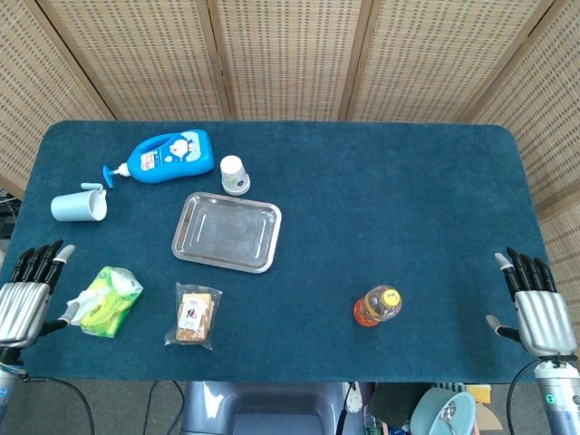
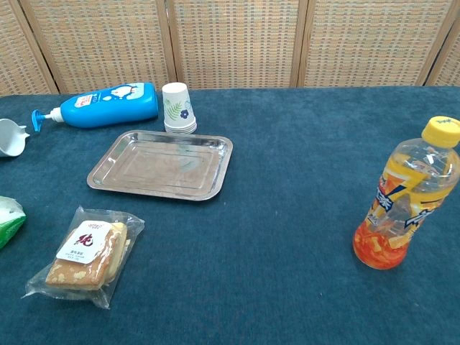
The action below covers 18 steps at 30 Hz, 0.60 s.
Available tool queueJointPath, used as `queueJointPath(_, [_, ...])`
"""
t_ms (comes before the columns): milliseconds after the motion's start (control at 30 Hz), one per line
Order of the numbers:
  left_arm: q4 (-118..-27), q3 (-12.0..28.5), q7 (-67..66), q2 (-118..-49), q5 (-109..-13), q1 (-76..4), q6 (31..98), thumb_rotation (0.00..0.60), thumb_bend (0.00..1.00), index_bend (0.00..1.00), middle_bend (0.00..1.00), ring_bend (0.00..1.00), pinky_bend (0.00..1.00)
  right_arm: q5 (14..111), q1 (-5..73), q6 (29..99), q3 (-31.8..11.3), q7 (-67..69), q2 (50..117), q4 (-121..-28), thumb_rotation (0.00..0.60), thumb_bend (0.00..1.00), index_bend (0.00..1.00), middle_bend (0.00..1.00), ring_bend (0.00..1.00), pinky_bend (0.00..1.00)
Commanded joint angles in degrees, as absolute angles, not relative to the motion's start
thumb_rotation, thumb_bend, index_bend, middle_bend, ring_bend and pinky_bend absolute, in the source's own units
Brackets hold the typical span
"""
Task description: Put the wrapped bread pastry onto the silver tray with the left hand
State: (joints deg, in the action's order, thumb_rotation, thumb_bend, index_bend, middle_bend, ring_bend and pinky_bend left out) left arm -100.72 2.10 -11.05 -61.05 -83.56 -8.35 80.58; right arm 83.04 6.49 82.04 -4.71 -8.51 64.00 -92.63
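Observation:
The wrapped bread pastry [image 1: 194, 316] [image 2: 87, 254] lies flat in clear plastic with a white label, near the table's front edge. Just behind it sits the empty silver tray [image 1: 227, 232] [image 2: 162, 164]. My left hand [image 1: 30, 293] hovers at the table's left edge, fingers apart and holding nothing, well left of the pastry with a green pack between them. My right hand [image 1: 534, 304] is at the right edge, fingers apart and empty. Neither hand shows in the chest view.
A green wipes pack [image 1: 107, 302] lies between left hand and pastry. A blue pump bottle [image 1: 165, 156] and a paper cup [image 1: 235, 174] sit behind the tray, a light-blue mug [image 1: 79, 206] well to its left. An orange drink bottle [image 1: 377, 306] [image 2: 407, 204] stands front right.

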Motion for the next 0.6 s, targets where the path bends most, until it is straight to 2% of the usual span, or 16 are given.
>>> queueJointPath(33, [-100.83, 2.23, -10.95, -60.91, -83.7, -8.41, 80.77, 0.6, 0.32, 0.0, 0.0, 0.0, 0.0, 82.84, 6.64, 81.71, -4.81, -8.21, 63.79, -92.79, 0.6, 0.19, 0.04, 0.0, 0.0, 0.0])
queueJointPath(600, [-102.46, 1.45, -10.13, -59.98, -83.51, -9.87, 77.27, 0.6, 0.32, 0.0, 0.0, 0.0, 0.0, 82.22, 7.25, 80.69, -5.12, -5.8, 63.92, -91.11, 0.6, 0.19, 0.04, 0.0, 0.0, 0.0])
